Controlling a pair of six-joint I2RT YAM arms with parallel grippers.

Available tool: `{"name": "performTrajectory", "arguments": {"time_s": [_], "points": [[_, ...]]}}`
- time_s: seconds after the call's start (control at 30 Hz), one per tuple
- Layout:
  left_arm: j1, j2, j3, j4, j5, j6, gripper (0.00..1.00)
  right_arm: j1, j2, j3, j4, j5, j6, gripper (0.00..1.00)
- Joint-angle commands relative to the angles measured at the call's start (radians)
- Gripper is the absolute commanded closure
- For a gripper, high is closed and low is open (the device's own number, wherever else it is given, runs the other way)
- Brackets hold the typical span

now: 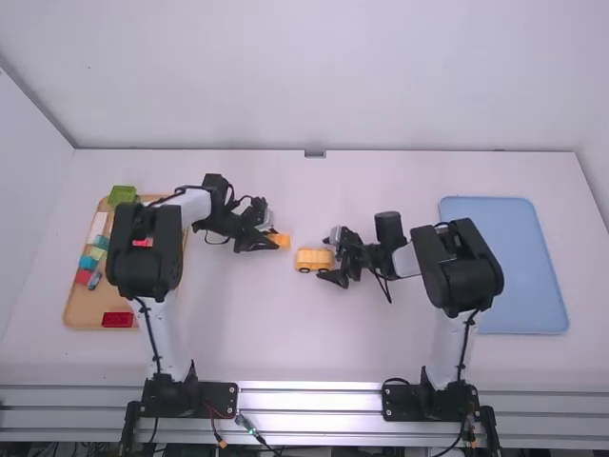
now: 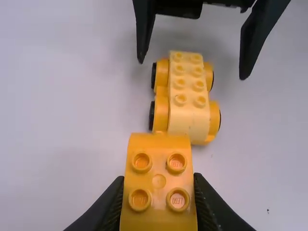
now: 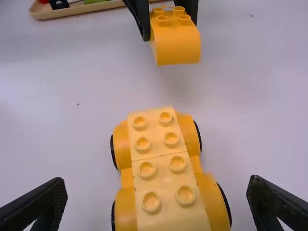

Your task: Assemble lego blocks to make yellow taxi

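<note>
Left of the table's middle, my left gripper point(image 1: 270, 240) is shut on a yellow curved block point(image 1: 282, 240), held above the table. In the left wrist view the left gripper point(image 2: 159, 199) pinches this block point(image 2: 159, 219) from both sides, studs facing the camera. The yellow wheeled car body point(image 1: 315, 259) stands on the table to its right, and in the right wrist view the car body point(image 3: 159, 168) shows a row of studs on top. My right gripper point(image 1: 329, 260) is open at the car's right end; in its wrist view the right gripper point(image 3: 156, 192) has fingers apart on either side of the car, not touching it.
A wooden tray point(image 1: 81, 309) with several coloured blocks lies at the left, partly under the left arm. A green block point(image 1: 122, 195) is at its far corner. On the right is a blue tray point(image 1: 519, 267).
</note>
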Motion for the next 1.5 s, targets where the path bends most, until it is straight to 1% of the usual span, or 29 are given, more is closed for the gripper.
{"name": "performTrajectory", "arguments": {"time_s": [0.0,0.13,0.3,0.37,0.43,0.47,0.5,0.63,0.8,0.9,1.0,1.07,1.13,1.23,1.27,1.3,1.33,1.37,1.4,1.47], "points": [[-0.004,-0.057,0.003,-0.007,0.018,-0.029,0.79,0.009,0.018,0.022,0.004,-0.008,-0.019,0.01],[-0.028,-0.062,-0.01,-0.002,0.019,-0.02,0.79,0.023,0.025,0.022,0.004,0.037,-0.037,0.01],[-0.065,-0.063,-0.019,0.03,0.016,-0.04,0.79,0.044,0.05,0.021,0.005,0.051,-0.089,0.01],[-0.082,-0.064,-0.019,0.056,0.003,-0.076,0.8,0.045,0.078,0.023,0.043,0.066,-0.064,0.01],[-0.092,-0.067,-0.019,0.066,-0.012,-0.098,0.8,0.042,0.097,0.024,0.083,0.057,-0.036,0.01],[-0.098,-0.068,-0.019,0.071,-0.018,-0.115,0.82,0.034,0.117,0.028,0.117,0.039,-0.019,0.01],[-0.101,-0.068,-0.019,0.073,-0.018,-0.127,0.83,0.028,0.126,0.03,0.134,0.026,-0.017,0.01],[-0.109,-0.069,-0.019,0.063,-0.018,-0.128,0.86,0.006,0.142,0.04,0.137,-0.009,-0.029,0.0],[-0.115,-0.078,-0.019,0.041,-0.003,-0.127,0.89,-0.003,0.142,0.042,0.135,-0.039,-0.073,0.09],[-0.116,-0.082,-0.019,0.046,-0.005,-0.128,0.89,0.003,0.142,0.046,0.134,-0.035,-0.074,0.18],[-0.116,-0.086,-0.019,0.05,-0.008,-0.135,0.89,0.008,0.142,0.051,0.131,-0.035,-0.078,0.19],[-0.116,-0.09,-0.019,0.049,-0.008,-0.135,0.89,0.014,0.142,0.056,0.118,-0.035,-0.1,0.18],[-0.116,-0.093,-0.019,0.05,-0.008,-0.135,0.89,0.021,0.142,0.072,0.085,-0.031,-0.119,0.16],[-0.117,-0.095,-0.019,0.048,-0.008,-0.135,0.89,0.026,0.142,0.092,0.048,-0.013,-0.118,0.17],[-0.122,-0.095,-0.019,0.046,-0.011,-0.135,0.89,0.024,0.142,0.095,0.042,-0.008,-0.118,0.2],[-0.129,-0.097,-0.019,0.047,-0.02,-0.135,0.9,0.024,0.142,0.099,0.034,-0.009,-0.119,0.26],[-0.137,-0.097,-0.019,0.046,-0.037,-0.135,0.9,0.024,0.142,0.103,0.023,-0.009,-0.123,0.35],[-0.148,-0.097,-0.019,0.047,-0.055,-0.135,0.91,0.024,0.142,0.107,0.012,-0.01,-0.134,0.39],[-0.15,-0.097,-0.019,0.047,-0.057,-0.136,0.91,0.024,0.142,0.107,0.011,-0.01,-0.135,0.4],[-0.167,-0.098,-0.019,0.054,-0.085,-0.172,0.92,0.026,0.142,0.106,0.003,-0.01,-0.144,0.47]]}}
